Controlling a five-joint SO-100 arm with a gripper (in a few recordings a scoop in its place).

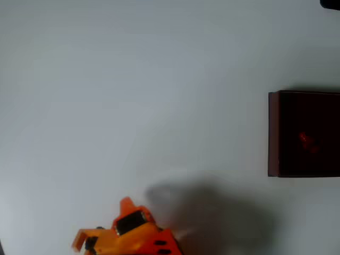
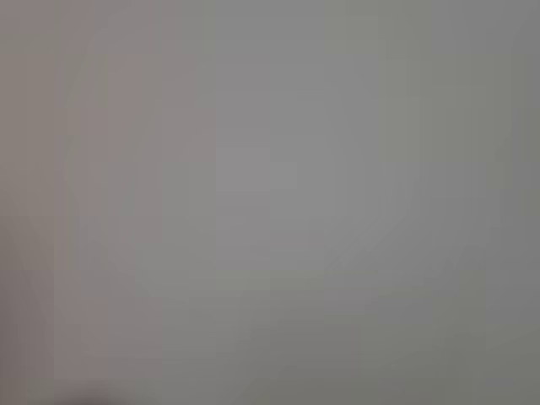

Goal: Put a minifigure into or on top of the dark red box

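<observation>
Maroon dark red box (image 1: 273,133), minifigure (image 1: 307,142) inside, pincer (image 1: 85,241) far off

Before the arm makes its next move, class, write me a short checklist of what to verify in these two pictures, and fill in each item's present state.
1. Minifigure inside the dark red box: ok, a small red shape lies on the dark interior in the overhead view.
2. Figure upright or lying: cannot tell, too small and dim.
3. Gripper away from the box: ok, it sits at the bottom edge, far left of the box.
4. Gripper empty: cannot tell, the fingertips are partly cut off by the picture's edge.
5. Wrist view usable: not ok, just a blurred grey surface.
6. Whole box in frame: not ok, its right side is cut off.
</observation>
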